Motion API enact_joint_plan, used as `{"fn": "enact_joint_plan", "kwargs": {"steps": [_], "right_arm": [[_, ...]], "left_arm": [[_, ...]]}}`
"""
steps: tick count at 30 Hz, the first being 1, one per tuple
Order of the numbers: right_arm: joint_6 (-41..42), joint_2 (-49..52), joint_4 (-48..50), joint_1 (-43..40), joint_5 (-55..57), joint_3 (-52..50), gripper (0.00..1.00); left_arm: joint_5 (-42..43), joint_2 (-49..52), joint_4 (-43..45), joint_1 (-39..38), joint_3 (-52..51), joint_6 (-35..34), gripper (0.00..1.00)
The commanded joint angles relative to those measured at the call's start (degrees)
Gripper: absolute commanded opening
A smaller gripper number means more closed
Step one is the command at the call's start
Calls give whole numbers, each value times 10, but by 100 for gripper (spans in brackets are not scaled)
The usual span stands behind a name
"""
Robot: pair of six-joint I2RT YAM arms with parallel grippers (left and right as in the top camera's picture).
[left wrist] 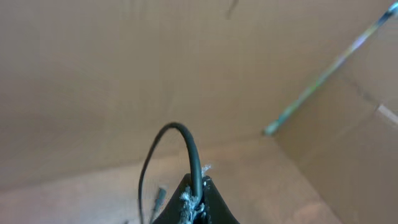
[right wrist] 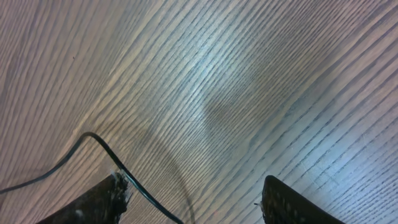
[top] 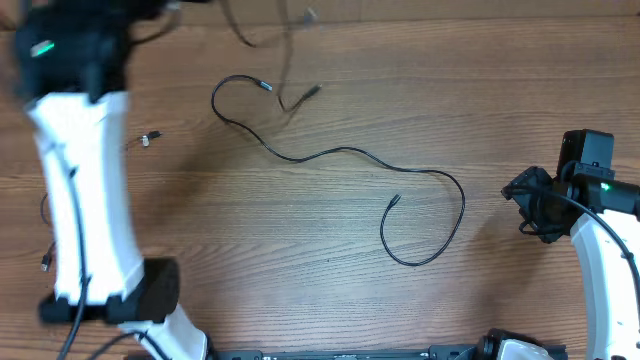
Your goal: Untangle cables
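Cables lie loose over the desk, and one more is pinched at the far left.

At the near right, the right gripper (right wrist: 194, 198) hangs over the desk (top: 300, 240) with its jaws spread and nothing between them. A thin cord (right wrist: 93, 138) passes beside one finger, contact unclear. A long cable (top: 340, 152) snakes across the middle and curls into a loop. At the far left, the left gripper (left wrist: 196, 200), blurred overhead, has its jaws pressed on a black cable (left wrist: 189, 142) that arches above them. The further cords (top: 290, 62) are smeared and partly cut off.
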Motion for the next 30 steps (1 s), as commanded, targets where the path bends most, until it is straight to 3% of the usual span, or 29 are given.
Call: {"fn": "enact_joint_plan", "kwargs": {"steps": [1,5,14,17,23,26,30], "right_arm": [[-2,-8,3,-2,-2,11,68],[-2,-8,3,-2,-2,11,68],[-2,-8,2,-2,-2,11,68],[-2,-8,3,-2,-2,11,68],[-2,-8,-1,-2,-2,11,68],[-2,-8,-1,-2,-2,11,68],[-2,-8,-1,-2,-2,11,68]], "left_arm": [[33,-28,-5,22,7,-14,4],[-32,-39,-67,41,7,-11,4],[-338,-29,-228,42,5,-14,4],[-452,-29,-257,43,5,-15,4],[-796,-31,-305,54,5,-101,4],[-856,-31,-314,72,5,-107,4],[-857,-32,-341,116,5,-176,4]]}}
